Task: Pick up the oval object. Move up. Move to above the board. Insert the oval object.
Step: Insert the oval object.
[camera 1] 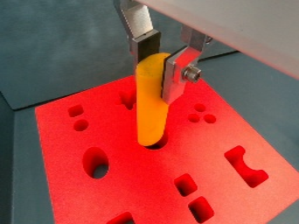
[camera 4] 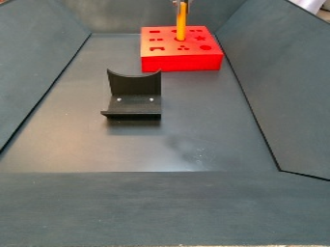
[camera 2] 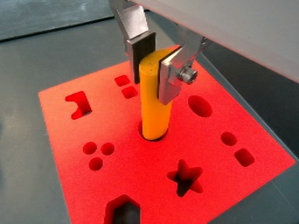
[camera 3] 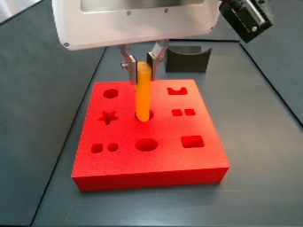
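Observation:
The oval object (camera 1: 152,109) is a smooth orange-yellow peg standing upright with its lower end in a cut-out near the middle of the red board (camera 1: 70,149). My gripper (camera 1: 160,74) is directly above the board, its silver fingers closed on the peg's upper part. Both wrist views show this, with the peg (camera 2: 156,109) entering the board (camera 2: 233,184). In a side view the gripper (camera 3: 141,62) holds the peg (camera 3: 142,96) over the board (camera 3: 154,164). The board (camera 4: 180,60) and peg (camera 4: 182,19) look small and far in a side view.
The dark fixture (camera 3: 187,58) stands on the grey floor just behind the board, and shows in the middle of the floor in a side view (camera 4: 131,95). Other cut-outs (star, circles, squares) lie around the peg. Sloped dark walls ring the floor.

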Tool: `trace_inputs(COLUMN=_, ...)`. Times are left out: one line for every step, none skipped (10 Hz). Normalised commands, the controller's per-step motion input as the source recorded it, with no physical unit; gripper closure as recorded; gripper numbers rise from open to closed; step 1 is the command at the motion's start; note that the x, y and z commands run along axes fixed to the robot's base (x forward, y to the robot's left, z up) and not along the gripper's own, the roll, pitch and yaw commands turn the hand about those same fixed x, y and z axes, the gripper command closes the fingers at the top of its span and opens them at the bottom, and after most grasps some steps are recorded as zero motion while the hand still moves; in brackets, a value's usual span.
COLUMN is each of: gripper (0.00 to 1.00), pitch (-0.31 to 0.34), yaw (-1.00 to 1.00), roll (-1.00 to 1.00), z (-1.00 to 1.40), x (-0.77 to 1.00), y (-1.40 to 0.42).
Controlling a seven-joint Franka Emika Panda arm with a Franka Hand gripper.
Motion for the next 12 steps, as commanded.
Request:
trace_inputs(gripper=1.0, pitch=-0.003, yaw=0.0, roll=0.0, z=-0.13, x=0.0, y=0.07)
trace_inputs(gripper=1.0, pitch=0.0, yaw=0.0, roll=0.0, z=-0.1, x=0.0, y=0.04)
trace_inputs(gripper=1.0, pitch=0.0, yaw=0.0, roll=0.0, z=-0.09, x=0.0, y=0.0)
trace_inputs(gripper=1.0, pitch=0.0, yaw=0.0, roll=0.0, z=-0.07, x=0.0, y=0.0)
trace_inputs(gripper=1.0, pitch=0.0, yaw=-0.02, roll=0.02, z=-0.04, x=0.02, y=-0.03)
trace_inputs(gripper=1.0, pitch=0.0, yaw=-0.26, roll=0.03, z=0.0, x=0.09, y=-0.06)
trace_inputs(gripper=1.0, pitch=0.0, yaw=-0.25, roll=0.04, z=-0.01, x=0.04, y=-0.02)
trace_inputs(gripper=1.0, pitch=0.0, yaw=-0.15, roll=0.02, z=0.0, x=0.0, y=0.0)
trace_inputs(gripper=1.0, pitch=0.0, yaw=-0.11, roll=0.0, z=0.0, x=0.0, y=0.0)
trace_inputs(gripper=1.0, pitch=0.0, yaw=-0.1, roll=0.0, z=0.0, x=0.0, y=0.0)
trace_inputs(gripper=1.0, pitch=0.0, yaw=-0.14, roll=0.0, z=0.0, x=0.0, y=0.0)
trace_inputs(gripper=1.0, pitch=0.0, yaw=-0.26, roll=0.02, z=0.0, x=0.0, y=0.0)
